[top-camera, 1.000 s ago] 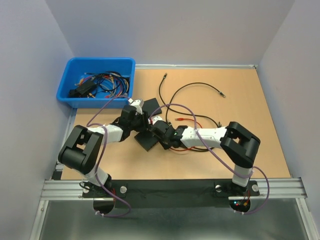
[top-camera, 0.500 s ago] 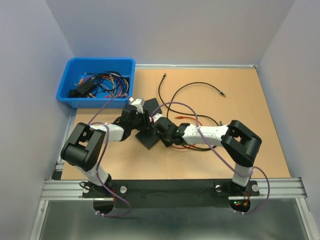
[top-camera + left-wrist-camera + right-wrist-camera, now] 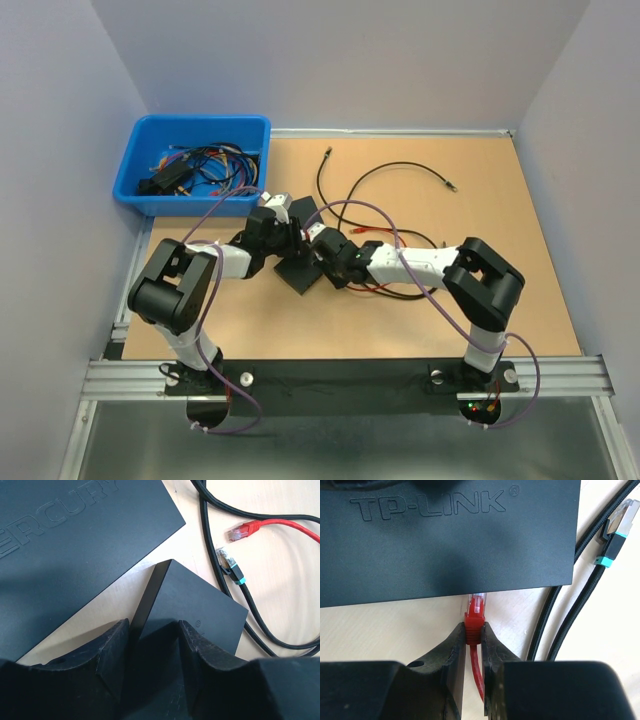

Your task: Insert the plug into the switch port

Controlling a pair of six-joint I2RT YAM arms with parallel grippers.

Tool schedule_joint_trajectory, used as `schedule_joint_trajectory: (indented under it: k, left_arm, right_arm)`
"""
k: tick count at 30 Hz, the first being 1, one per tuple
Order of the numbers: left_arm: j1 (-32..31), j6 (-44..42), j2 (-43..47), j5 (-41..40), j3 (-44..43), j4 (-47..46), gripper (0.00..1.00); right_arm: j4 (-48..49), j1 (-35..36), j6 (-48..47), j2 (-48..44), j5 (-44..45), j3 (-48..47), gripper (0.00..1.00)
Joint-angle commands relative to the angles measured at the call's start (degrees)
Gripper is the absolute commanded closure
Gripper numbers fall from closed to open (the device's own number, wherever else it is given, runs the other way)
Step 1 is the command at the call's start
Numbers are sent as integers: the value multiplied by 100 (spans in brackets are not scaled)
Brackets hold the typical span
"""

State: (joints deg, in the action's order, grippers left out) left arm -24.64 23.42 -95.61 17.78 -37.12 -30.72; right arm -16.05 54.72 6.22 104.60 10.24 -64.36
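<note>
On the tan table (image 3: 500,300), left claw (image 3: 152,627) clamps switch (image 3: 195,605), right claw (image 3: 475,630) pinches red plug (image 3: 476,612) beside black cables (image 3: 546,611)

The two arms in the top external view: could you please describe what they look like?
Both the left arm and right arm have white links between bulky black joint housings. A thin purple cable loops along each down to a black base plate. Close up, the fingers are matte black, angular and tapering. No markings are legible.
</note>
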Motion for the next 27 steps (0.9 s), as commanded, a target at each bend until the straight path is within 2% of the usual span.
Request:
schedule_joint_trajectory:
  k: [1,6,17,27]
  left_arm:
    - [-462,242,-370,1228,206,1103,49]
    - [-471,216,-432,1315,205,1059,49]
    - [-471,189,-616,1597,170,945,49]
    - [-533,154,-748,1694,109,927,51]
  right_arm:
    - [2001,4,-130,-352,-172,-648,99]
    - [2185,-198,-182,-405,-434,-508,100]
    - [3468,-550,-305,-273,-1217,151,100]
    - [3574,-655,-726,-27,-1560,-498,100]
